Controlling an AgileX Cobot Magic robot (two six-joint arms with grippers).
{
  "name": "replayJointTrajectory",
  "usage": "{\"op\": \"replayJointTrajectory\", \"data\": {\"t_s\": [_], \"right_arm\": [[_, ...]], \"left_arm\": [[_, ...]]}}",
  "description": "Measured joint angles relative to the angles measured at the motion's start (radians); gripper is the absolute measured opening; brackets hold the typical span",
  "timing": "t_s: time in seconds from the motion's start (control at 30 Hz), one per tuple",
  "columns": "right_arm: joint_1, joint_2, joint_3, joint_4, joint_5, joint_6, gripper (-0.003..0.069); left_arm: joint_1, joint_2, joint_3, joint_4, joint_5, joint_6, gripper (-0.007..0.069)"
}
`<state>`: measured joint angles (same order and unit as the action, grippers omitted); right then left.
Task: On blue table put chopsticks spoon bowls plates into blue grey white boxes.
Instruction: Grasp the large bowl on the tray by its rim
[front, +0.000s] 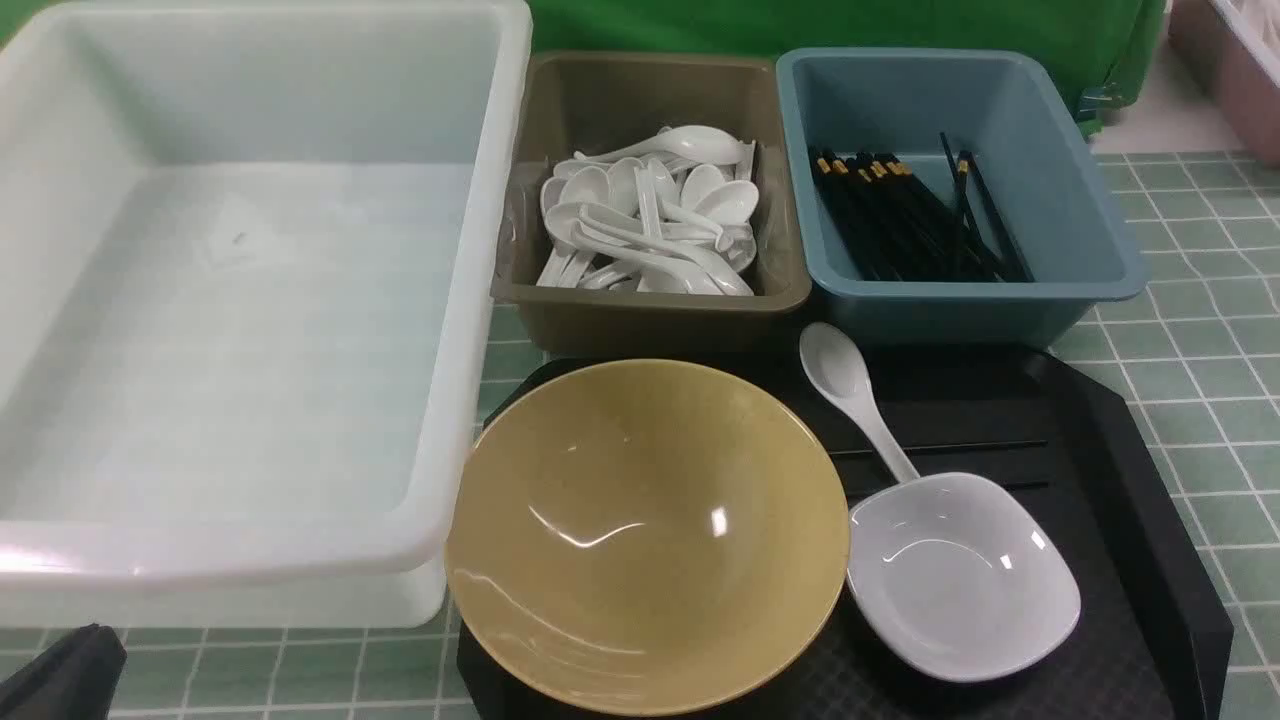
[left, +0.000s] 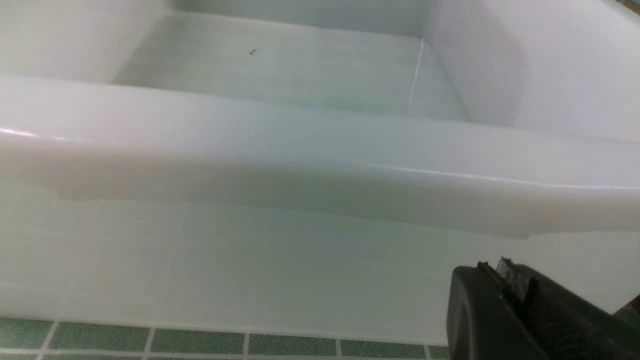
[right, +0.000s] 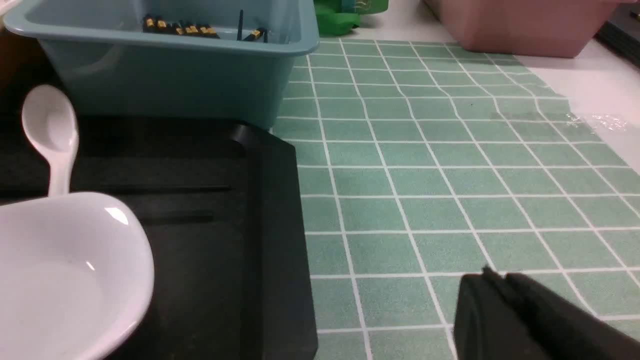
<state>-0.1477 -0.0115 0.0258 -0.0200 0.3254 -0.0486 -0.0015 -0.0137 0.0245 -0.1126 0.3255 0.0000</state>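
Closed, empty left gripper (left: 492, 267) by the big white tub (front: 200, 565), yellow bowl (front: 645, 535), spoon (front: 850, 390) and white dish (front: 960, 575) waiting on the black tray (front: 1130, 480), closed empty right gripper (right: 495, 274) over the blue table (right: 425, 175); next, probably opening to grab one.

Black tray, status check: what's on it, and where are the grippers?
Left gripper shut, empty, beside white tub. Right gripper shut, empty, over blue table. Yellow bowl, white dish, spoon on black tray, untouched. Spoon handle at dish rim.
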Motion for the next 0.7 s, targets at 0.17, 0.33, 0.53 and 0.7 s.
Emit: {"op": "replayJointTrajectory", "data": {"t_s": [0.17,0.33,0.53,0.7], "right_arm": [[0.0,0.0,0.0,0.0,0.0,0.0,0.009],[0.0,0.0,0.0,0.0,0.0,0.0,0.0096],[0.0,0.0,0.0,0.0,0.0,0.0,0.0099],[0.0,0.0,0.0,0.0,0.0,0.0,0.0099]], "left_arm": [[0.0,0.0,0.0,0.0,0.0,0.0,0.0002],[0.0,0.0,0.0,0.0,0.0,0.0,0.0002],[0.0,0.0,0.0,0.0,0.0,0.0,0.0002],[0.0,0.0,0.0,0.011,0.0,0.0,0.0002]]}}
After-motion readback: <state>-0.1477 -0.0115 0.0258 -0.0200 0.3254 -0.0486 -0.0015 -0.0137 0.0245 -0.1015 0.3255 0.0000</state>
